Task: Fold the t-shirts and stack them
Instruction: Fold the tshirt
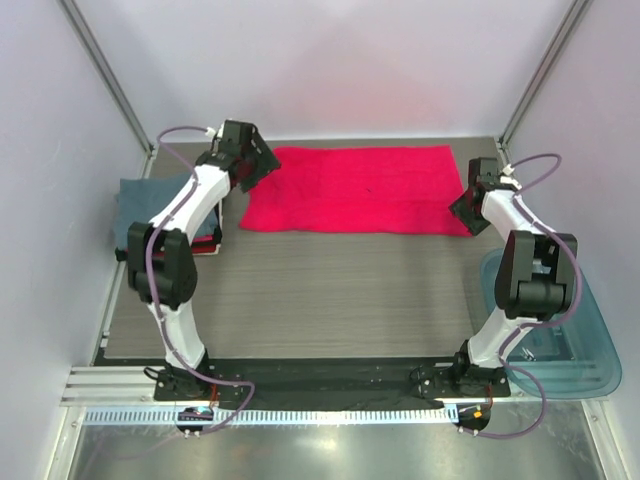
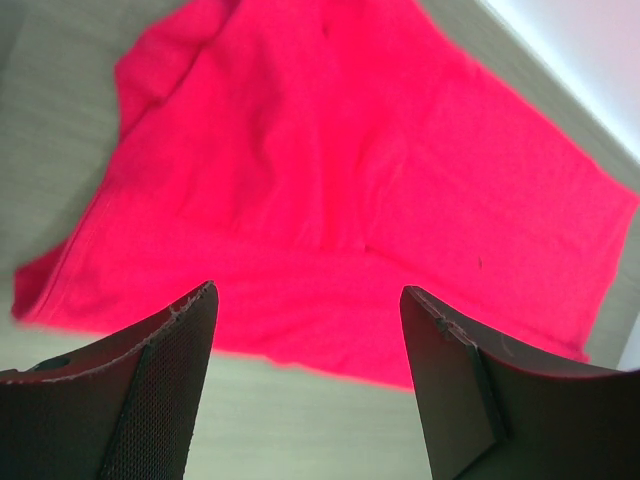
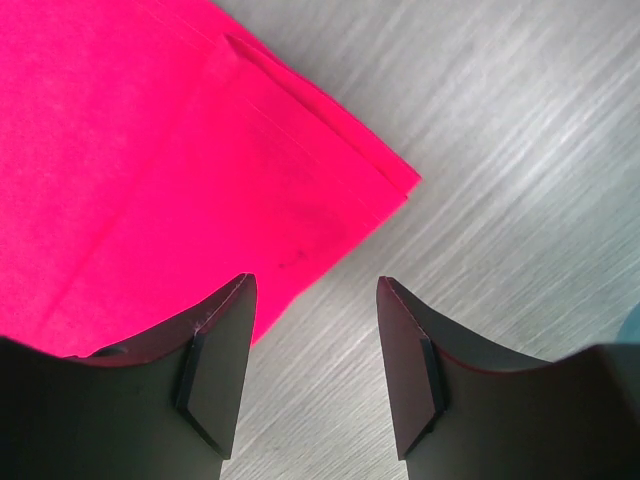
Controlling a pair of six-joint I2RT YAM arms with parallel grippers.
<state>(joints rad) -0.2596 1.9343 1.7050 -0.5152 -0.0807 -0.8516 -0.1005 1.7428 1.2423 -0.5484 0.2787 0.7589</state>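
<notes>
At the ends of the red-pink t-shirt: left gripper, right gripper.
We note both sets of jaws apart, holding nothing.

**Robotics laboratory test cell.** A wood-grain bench stands inside plain white panel walls framed by aluminium posts. The left arm and right arm (purple cables looped along each) are bolted to a black base plate at its near edge.
</notes>
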